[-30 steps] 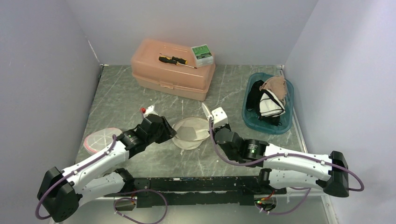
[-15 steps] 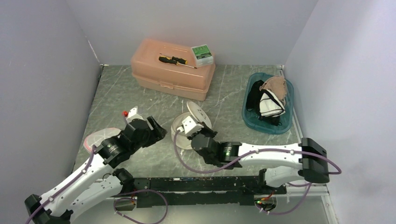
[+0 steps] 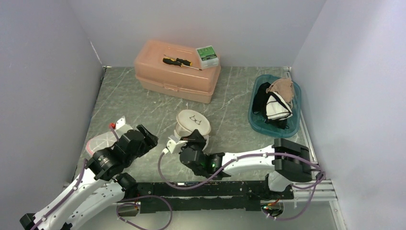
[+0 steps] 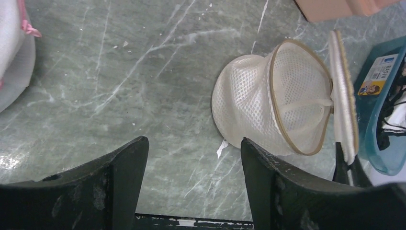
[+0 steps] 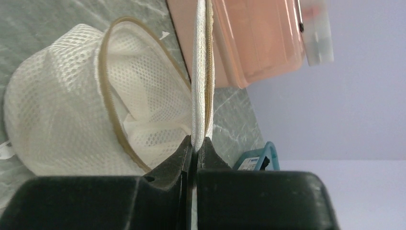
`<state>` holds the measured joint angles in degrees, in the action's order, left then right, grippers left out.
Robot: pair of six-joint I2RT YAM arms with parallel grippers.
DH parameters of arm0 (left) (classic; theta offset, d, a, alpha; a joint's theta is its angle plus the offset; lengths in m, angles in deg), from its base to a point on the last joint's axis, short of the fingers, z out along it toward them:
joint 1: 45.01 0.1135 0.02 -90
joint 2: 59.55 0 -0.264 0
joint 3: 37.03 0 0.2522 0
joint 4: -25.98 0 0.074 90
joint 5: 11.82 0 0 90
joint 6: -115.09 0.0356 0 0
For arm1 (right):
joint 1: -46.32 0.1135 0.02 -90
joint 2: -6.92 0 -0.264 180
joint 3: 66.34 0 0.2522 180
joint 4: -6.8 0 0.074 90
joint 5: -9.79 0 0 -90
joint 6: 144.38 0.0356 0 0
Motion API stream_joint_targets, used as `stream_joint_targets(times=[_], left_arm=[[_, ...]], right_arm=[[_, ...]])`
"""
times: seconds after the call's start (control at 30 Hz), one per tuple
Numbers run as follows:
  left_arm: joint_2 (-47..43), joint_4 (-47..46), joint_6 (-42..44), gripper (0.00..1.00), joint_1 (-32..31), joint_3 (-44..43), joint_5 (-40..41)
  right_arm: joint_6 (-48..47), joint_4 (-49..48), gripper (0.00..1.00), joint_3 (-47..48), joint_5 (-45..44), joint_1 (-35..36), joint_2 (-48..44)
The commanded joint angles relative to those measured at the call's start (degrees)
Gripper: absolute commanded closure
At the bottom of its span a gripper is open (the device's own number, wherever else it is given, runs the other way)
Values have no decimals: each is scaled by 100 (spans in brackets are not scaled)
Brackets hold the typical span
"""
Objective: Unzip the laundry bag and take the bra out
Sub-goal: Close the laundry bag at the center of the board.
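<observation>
The white mesh laundry bag [image 3: 191, 128] stands upright mid-table, unzipped, its tan-edged mouth gaping [image 4: 297, 96]; the inside in view shows only mesh [image 5: 143, 110]. My right gripper [image 3: 193, 140] is shut on the edge of the bag's round lid flap [image 5: 202, 72] and holds it tilted over the bag's mouth. My left gripper [image 4: 194, 143] is open and empty, left of the bag and apart from it [image 3: 142, 135]. A white padded item with pink trim and a bow [image 4: 14, 43], seemingly another mesh laundry bag, lies at the far left [image 3: 98, 143].
A pink toolbox [image 3: 177, 72] stands at the back with a screwdriver [image 3: 179, 62] and a green box [image 3: 207, 55] on it. A blue bin [image 3: 281, 134] of clothes sits at the right. Grey walls close in the sides.
Both arms have moved left. My right gripper moved left with the lid flap, swinging it down over the bag. My left gripper backed away to the left, open.
</observation>
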<state>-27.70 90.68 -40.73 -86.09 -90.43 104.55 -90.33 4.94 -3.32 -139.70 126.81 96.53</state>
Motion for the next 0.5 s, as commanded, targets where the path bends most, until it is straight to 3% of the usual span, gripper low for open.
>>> stream_joint_targets(times=[0.0,0.17,0.47], left_arm=[[-86,142,-159,24,-21,-12,252],[-123,93,-103,24,-23,75,237],[-22,-2,-71,23,-18,127,195]], right_arm=[[-439,-242,100,277,160,194,305],[-24,250,100,367,348,312,600],[629,749,46,432,559,423,467]])
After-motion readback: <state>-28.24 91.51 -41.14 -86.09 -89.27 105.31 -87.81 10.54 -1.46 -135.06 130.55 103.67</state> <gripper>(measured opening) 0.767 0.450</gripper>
